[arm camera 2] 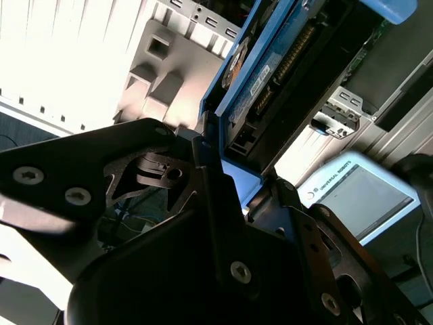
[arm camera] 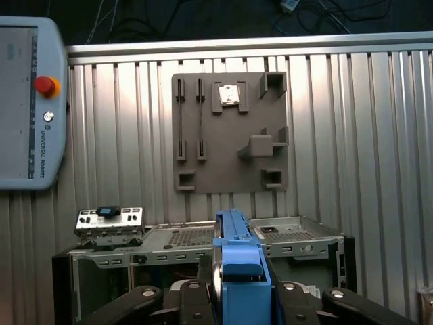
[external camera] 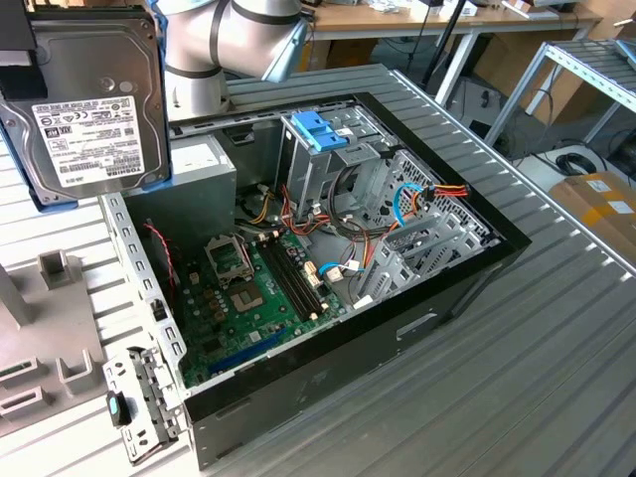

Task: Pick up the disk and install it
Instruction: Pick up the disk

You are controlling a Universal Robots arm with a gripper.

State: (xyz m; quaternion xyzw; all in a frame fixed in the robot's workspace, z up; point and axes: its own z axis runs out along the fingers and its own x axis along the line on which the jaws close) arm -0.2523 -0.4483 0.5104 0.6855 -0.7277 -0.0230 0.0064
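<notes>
the gripper [arm camera: 242,292] is clamped on the disk [arm camera: 238,261], its jaws pressed against the blue carrier rail from both sides in the first wrist view. in the exterior view the disk hangs label-out in the air, outside the open computer case [external camera: 447,288], toward the exterior view's left of it. the drive cage [external camera: 328,149] stands upright inside the case, beside the motherboard [external camera: 248,298].

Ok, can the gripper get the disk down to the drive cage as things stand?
Probably yes. The gripper holds the disk raised clear of the open case, and the drive cage stands uncovered from above; the cables lie beside it, lower down.
</notes>
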